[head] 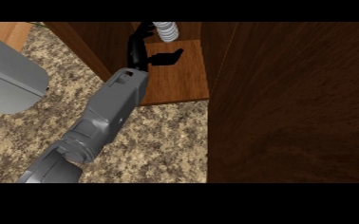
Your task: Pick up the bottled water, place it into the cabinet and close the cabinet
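The water bottle [167,31], pale and ribbed, stands deep inside the open cabinet at the back of its wooden shelf [184,78]; its top is cut off by the view's upper edge. My left hand [139,47] reaches into the cabinet on a grey forearm that comes in from the lower left. Its fingers run fairly straight up along the bottle's left side. The thumb [168,56] sticks out to the right below the bottle, apart from it. The right hand does not show.
The cabinet's open door [288,104], dark wood, fills the right half of the view. The cabinet's side wall [91,42] slants along the left of the shelf. A speckled counter [161,137] lies below. A large grey rounded shape [17,80] sits at the left edge.
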Motion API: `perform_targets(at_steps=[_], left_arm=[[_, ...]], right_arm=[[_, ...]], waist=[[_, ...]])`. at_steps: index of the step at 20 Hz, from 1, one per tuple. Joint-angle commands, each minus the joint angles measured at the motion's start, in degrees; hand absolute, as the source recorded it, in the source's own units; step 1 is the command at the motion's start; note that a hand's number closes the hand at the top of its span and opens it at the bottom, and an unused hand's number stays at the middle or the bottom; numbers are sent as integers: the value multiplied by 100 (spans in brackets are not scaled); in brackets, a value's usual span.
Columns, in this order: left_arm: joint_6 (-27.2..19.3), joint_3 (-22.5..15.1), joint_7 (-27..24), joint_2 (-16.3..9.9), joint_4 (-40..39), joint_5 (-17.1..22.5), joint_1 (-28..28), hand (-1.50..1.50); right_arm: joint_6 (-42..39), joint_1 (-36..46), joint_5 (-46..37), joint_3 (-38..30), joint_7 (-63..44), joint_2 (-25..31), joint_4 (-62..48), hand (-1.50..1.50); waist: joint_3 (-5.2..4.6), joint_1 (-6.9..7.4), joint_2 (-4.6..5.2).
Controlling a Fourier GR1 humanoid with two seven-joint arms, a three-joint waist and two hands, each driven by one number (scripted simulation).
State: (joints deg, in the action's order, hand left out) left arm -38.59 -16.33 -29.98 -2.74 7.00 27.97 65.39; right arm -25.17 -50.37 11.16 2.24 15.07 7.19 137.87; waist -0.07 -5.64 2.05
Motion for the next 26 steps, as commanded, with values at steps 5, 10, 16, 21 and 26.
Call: perform_targets(at_steps=[5, 10, 16, 21, 26], left_arm=[[-13, 94, 2, -98, -251, -37, 415, -150], [730, 286, -394, -104, 50, 111, 384, -150], [1605, 570, -905, 87, 408, 331, 321, -150], [1824, 666, -1151, 137, 363, 301, 222, -150], [1777, 438, -936, 271, 967, 269, -199, -150]], right_arm=[[-112, -77, 283, 71, -108, 14, 188, -150], [-304, -231, 458, -31, 15, 99, 159, -150], [-247, -231, 490, 13, -185, 98, 280, -150], [-190, -405, 517, -41, -336, 105, 540, -150], [-77, -241, 632, -67, -449, -8, 383, -150]], waist=[[-4, -66, 21], [-5, -19, -12], [-2, 203, -85], [2, 257, -122], [7, 486, -223]])
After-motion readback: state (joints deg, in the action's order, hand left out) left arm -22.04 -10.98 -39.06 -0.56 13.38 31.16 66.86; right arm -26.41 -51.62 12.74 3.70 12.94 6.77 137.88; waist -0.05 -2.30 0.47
